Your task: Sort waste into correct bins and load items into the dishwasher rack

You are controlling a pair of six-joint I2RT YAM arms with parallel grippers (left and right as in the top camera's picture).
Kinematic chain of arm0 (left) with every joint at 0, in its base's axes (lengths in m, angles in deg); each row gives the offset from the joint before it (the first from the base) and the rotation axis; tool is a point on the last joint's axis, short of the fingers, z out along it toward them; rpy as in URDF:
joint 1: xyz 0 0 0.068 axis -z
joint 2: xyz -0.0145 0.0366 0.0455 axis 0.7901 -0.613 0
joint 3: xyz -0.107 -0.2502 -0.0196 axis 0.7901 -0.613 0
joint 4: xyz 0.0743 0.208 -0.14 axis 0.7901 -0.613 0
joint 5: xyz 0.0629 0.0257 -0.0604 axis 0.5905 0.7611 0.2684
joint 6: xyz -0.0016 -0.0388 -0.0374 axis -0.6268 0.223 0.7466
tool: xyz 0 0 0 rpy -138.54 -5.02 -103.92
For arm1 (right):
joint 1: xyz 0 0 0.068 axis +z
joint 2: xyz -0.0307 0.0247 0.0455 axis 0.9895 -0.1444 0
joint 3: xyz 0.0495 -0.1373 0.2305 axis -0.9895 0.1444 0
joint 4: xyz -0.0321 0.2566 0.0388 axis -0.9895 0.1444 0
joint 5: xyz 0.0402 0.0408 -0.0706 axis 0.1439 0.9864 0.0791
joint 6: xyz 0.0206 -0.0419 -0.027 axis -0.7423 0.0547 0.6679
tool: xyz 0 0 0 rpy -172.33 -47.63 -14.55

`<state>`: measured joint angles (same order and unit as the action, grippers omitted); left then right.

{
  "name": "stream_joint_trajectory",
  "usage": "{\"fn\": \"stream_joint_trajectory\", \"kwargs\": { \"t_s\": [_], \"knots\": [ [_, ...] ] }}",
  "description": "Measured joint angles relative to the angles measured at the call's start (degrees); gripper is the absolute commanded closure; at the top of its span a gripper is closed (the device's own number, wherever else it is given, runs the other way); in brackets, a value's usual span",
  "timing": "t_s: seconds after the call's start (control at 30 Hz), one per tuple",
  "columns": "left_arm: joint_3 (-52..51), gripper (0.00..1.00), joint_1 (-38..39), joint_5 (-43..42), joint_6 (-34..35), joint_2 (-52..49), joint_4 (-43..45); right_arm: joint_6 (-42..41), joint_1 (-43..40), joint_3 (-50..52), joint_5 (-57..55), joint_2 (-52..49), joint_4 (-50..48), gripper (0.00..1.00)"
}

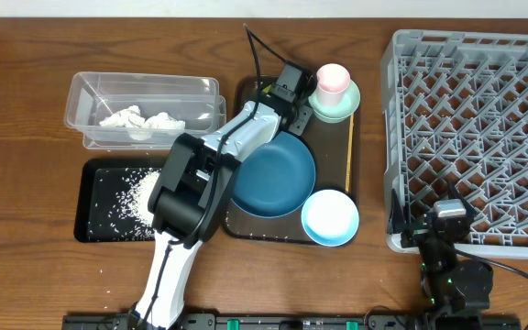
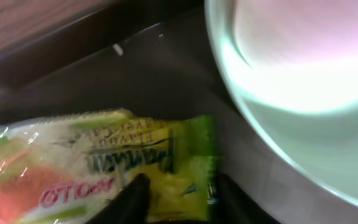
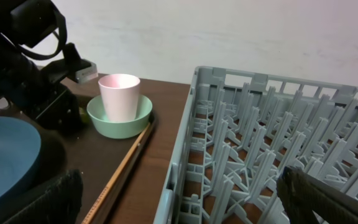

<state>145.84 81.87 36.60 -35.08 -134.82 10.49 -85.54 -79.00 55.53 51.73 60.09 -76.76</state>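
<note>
Left end effector [image 1: 299,115] down on the wrapper [image 2: 135,162], just beside mint green dish [image 1: 346,108] toward desk's far edge; pinching or not, cannot tell; right end effector [image 3: 185,202] spread

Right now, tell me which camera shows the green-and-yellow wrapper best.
The left wrist view: the wrapper fills its lower left, print visible, beside the mint green dish. Overhead, the left arm covers it. The right wrist view shows no clear sign of it.
</note>
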Motion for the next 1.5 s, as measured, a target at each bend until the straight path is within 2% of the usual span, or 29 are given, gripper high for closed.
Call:
{"fn": "stream_joint_trajectory", "kwargs": {
  "t_s": [0.1, 0.13, 0.53, 0.97, 1.1, 1.27, 1.5],
  "knots": [
    [0.0, 0.93, 0.0, 0.0, -0.5, -0.2, 0.3, 0.0, 0.0, 0.0, 0.0, 0.0, 0.0, 0.01],
    [0.0, 0.94, 0.0, 0.0, -0.8, -0.2, 0.3, 0.0, 0.0, 0.0, 0.0, 0.0, 0.0, 0.01],
    [0.0, 0.94, 0.0, 2.7, -0.8, 1.6, -0.9, 0.0, 0.0, 0.0, 0.0, 0.0, 0.0, 0.01],
    [0.0, 0.94, -0.1, 3.3, -0.8, 16.3, -4.7, 0.0, 0.0, 0.0, 0.0, 0.0, 0.0, 0.01],
    [0.0, 0.94, -0.7, 7.3, -0.8, 18.1, -6.5, 0.0, 0.0, 0.0, 0.0, 0.0, 0.0, 0.01],
    [0.0, 0.94, -4.1, 11.0, -0.1, 21.1, -10.9, 0.0, 0.0, 0.0, 0.0, 0.0, 0.0, 0.01],
    [0.0, 0.94, -13.0, 12.5, 5.3, 26.9, -17.3, 0.0, 0.0, 0.0, 0.0, 0.0, 0.0, 0.01]
  ]
}}
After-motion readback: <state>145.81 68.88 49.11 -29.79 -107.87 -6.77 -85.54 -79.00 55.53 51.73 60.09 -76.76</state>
